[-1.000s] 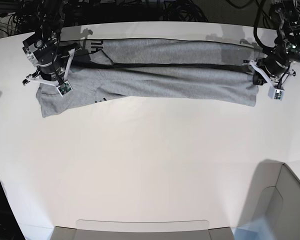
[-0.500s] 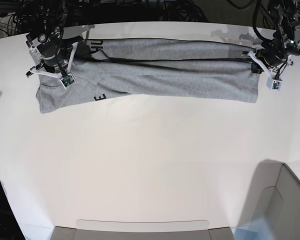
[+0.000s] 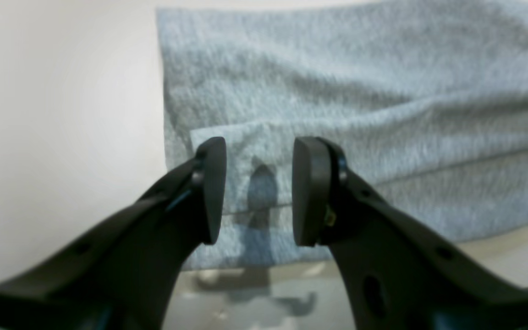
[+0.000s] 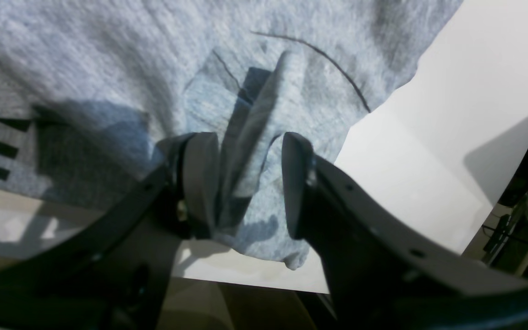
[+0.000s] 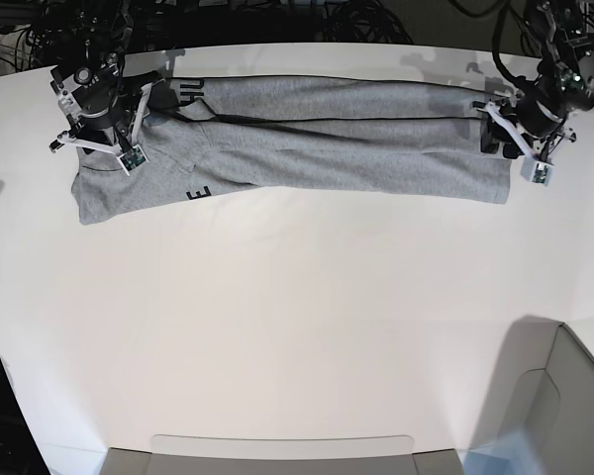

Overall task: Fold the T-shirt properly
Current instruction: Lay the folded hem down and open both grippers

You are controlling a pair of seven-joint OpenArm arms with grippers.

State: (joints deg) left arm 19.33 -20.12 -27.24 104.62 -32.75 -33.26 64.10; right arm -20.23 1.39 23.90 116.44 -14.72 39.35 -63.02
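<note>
The light grey T-shirt (image 5: pixel 327 148) lies folded into a long band across the far side of the white table (image 5: pixel 297 327), with dark lettering (image 5: pixel 200 191) showing near its left end. At the band's right end my left gripper (image 5: pixel 500 141) hovers open; in the left wrist view its gripper (image 3: pixel 257 151) has nothing between the fingers, and a flat T-shirt (image 3: pixel 337 91) corner lies beneath. My right gripper (image 5: pixel 119 124) is over the left end. In the right wrist view that gripper (image 4: pixel 250 151) is open around an upright ridge of the T-shirt (image 4: pixel 264 105), which leans on the left pad (image 4: pixel 200 174).
A grey bin (image 5: pixel 564 406) stands at the near right corner and a flat grey tray (image 5: pixel 277 455) at the front edge. Dark cables (image 5: pixel 356 20) crowd behind the table's far edge. The table edge (image 4: pixel 429 137) runs close past the shirt's left end.
Both grippers have gone from shut to open and let go of the shirt. The arms shifted slightly toward the far edge, and the folded band has settled flat.
</note>
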